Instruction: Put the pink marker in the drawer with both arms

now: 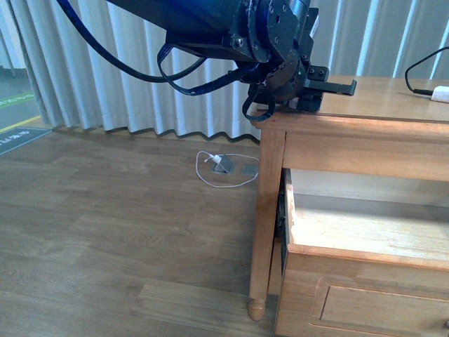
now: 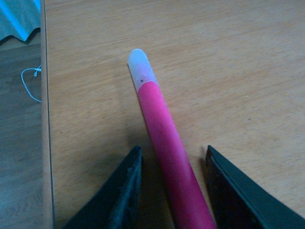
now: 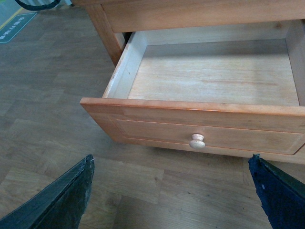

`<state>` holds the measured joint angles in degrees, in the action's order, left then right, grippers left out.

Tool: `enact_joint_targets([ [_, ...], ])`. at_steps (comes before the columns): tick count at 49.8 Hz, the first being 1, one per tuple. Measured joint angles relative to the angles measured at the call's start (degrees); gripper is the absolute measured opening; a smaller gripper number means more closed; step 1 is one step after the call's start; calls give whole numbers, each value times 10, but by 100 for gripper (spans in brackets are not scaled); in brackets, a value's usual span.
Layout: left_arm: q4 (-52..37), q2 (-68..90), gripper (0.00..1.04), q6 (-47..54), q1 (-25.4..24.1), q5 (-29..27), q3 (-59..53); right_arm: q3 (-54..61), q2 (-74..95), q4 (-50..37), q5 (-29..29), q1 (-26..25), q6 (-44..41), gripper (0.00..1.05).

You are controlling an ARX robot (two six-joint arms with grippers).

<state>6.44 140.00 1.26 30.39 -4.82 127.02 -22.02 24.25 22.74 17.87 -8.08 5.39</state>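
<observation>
Our black left claw [image 2: 174,149] stands open on the honey-brown wooden table top [image 2: 228,57]. Its two dark fingers [image 2: 125,191] sit either side of the short, bright pink marker with a whitish rounded cap [image 2: 162,124], and we see a strip of bare wood on each side, so neither finger touches it. The marker lies flat near the table's edge, cap pointing away from the claw, and its other end runs out of the picture. From the front view we find the left claw [image 1: 330,88] at the table's near left corner, with the marker hidden behind it. On the floor left of the table leg a thin white cable [image 1: 223,170] loops by something small and grey that we cannot make out. Below the table top the wide honey-brown wooden drawer [image 1: 365,232] stands open, its right part cut off. At the far right a white block with a black cable [image 1: 440,93] is half out of frame. Our black right claw [image 3: 171,157] is spread wide and holds nothing, hanging above the floor in front of the drawer's small round wooden knob [image 3: 197,141]; only its fingertips show.
</observation>
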Motion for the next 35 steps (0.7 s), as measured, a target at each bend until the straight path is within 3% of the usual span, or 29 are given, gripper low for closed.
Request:
enact_joint_targets([
  [5,-33,-19,15,12,-5,8,-40,0,0,0,0,0,0,96],
  [8,-71,-40,15,29,-8,27,-83,0,0,0,0,0,0,96],
  [17,-188,-122,15,65,-19,156,-239,0,0,0,0,0,0,96],
  [27,-212,-234,15,110,-25,281,-367,0,0,0,0,0,0,96],
  [35,-224,-291,15,143,-25,337,-446,0,0,0,0,0,0,96],
])
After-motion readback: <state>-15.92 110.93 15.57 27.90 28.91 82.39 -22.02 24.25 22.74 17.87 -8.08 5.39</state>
